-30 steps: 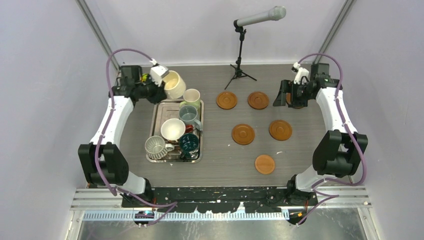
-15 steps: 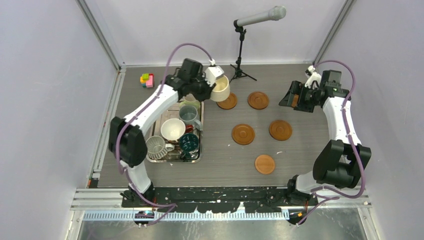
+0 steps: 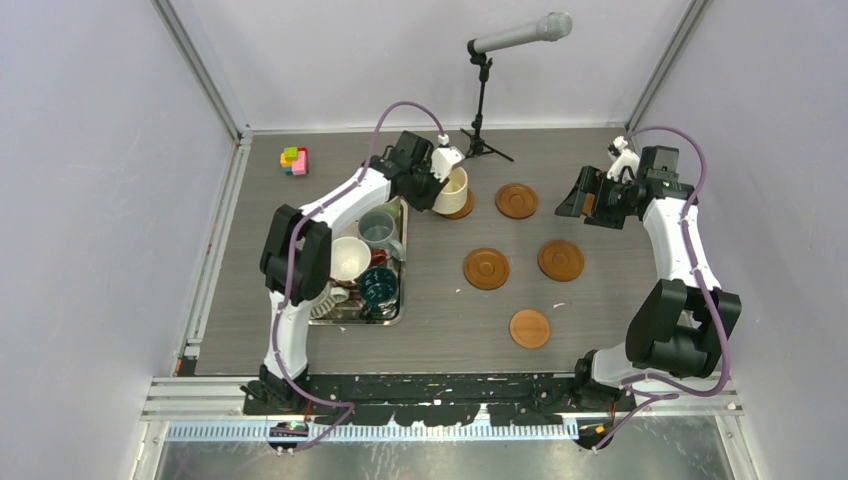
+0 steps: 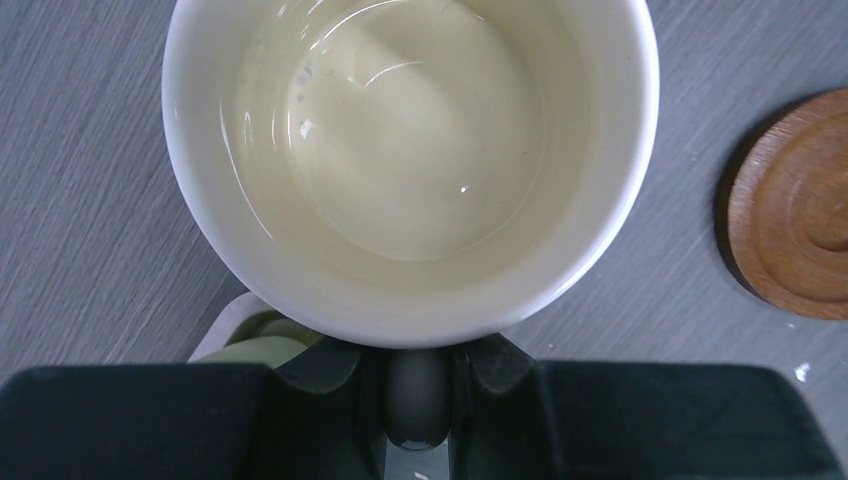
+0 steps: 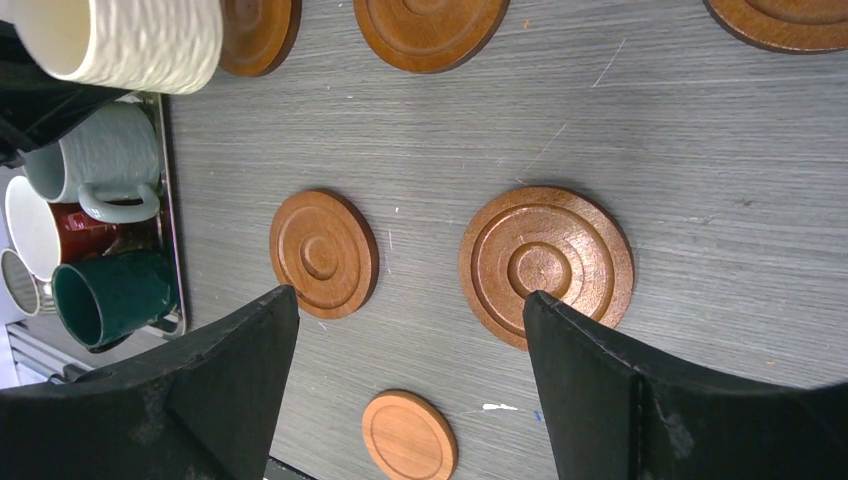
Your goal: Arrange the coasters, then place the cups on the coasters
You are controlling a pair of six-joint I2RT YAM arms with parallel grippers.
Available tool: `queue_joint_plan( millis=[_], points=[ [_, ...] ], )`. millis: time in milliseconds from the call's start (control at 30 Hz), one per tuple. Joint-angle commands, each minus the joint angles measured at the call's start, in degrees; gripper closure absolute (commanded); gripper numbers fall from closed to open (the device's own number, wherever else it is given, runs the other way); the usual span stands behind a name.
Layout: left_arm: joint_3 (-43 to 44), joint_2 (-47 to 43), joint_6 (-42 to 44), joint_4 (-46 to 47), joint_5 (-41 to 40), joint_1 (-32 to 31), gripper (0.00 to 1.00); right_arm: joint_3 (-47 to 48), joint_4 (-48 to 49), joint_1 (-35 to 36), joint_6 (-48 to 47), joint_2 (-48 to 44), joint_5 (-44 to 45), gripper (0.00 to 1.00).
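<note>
Left gripper (image 4: 417,392) is closed tight on the handle of the cream cup (image 4: 400,150), which hangs mouth-up at the far middle of the table (image 3: 440,300). In the overhead view this cup overlaps the far-left coaster (image 3: 465,208); whether it rests on that disc or sits above it cannot be told. Working across from the left edge, a small coloured block toy (image 3: 294,160) sits at the far corner. The steel tray (image 3: 345,319) comes next, holding the pale green cup (image 4: 255,345) just beneath the left gripper. With it are the grey-blue cup (image 3: 377,229), the dark red-brown cup with white inside (image 3: 347,258), the dark teal cup (image 3: 378,285) and the ribbed silver-grey cup (image 5: 14,282), the last largely hidden by the left arm overhead. A microphone stand (image 3: 481,100) rises at the far edge. Five further coasters lie flat and well apart: two far (image 3: 516,200), two in a middle row (image 3: 486,268) (image 3: 561,260), one nearest (image 3: 529,328). None of these five carries a cup. Right gripper (image 5: 408,298) hovers over the far right of the table, its jaws spread wide and holding nothing.
</note>
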Motion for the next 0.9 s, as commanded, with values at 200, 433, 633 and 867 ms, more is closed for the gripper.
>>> queue_joint_plan(
  millis=[200,433,633,867],
  points=[
    [5.6,2.9,-1.4,12.2,0.5,-0.2,1.0,-0.2,2.4,0.1,0.2,-0.1,-1.2,0.13],
    [5.8,4.7,-1.7,13.9,0.4,-0.2,1.0,-0.3,2.4,0.0,0.1,0.3,-1.5,0.13],
    [6.4,6.0,-2.1,14.1,0.5,-0.2,1.0,-0.5,2.4,0.1,0.1,0.4,-1.7,0.13],
    [7.4,7.0,-2.6,13.0,0.9,-0.2,0.99,-0.5,2.4,0.1,0.1,0.5,-1.8,0.13]
  ],
)
